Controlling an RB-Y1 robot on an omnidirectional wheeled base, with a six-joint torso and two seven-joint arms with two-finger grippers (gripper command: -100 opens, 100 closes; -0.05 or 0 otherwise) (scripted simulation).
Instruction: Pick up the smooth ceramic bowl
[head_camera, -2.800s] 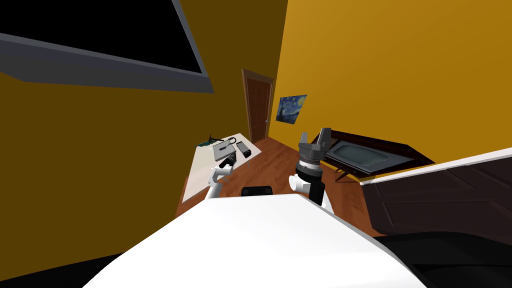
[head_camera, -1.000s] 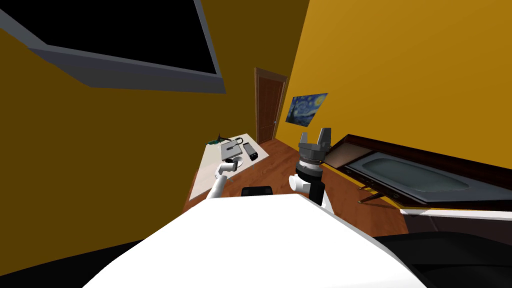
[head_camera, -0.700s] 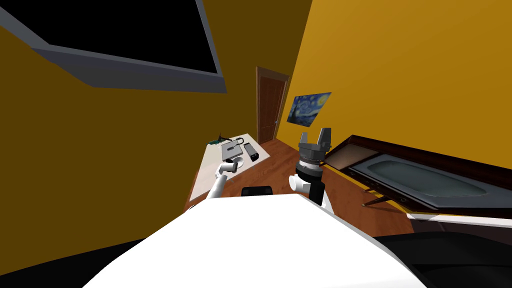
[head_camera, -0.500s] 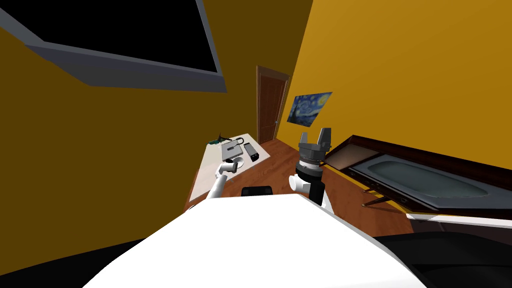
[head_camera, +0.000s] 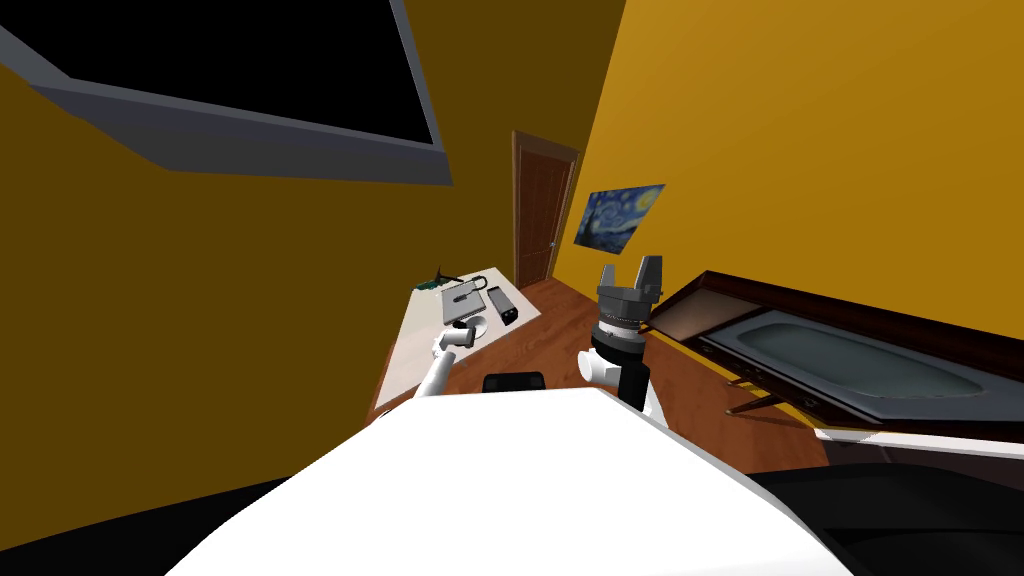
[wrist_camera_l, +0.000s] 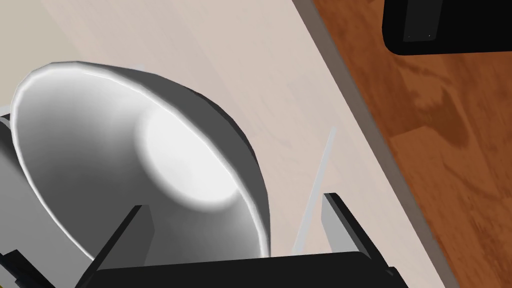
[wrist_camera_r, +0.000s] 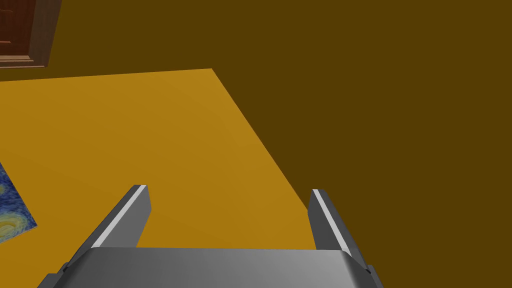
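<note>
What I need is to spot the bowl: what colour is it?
Bowl: plain white inside, dark grey outside; best in left wrist view.

Standing here, I can read no writing at all, whether word, number, label or brand. The blue painting (head_camera: 618, 215) on the yellow wall carries only swirls of colour. Any marks on the dark flat thing (head_camera: 503, 304) lying on the surface (head_camera: 412, 352) are too small to tell.
</note>
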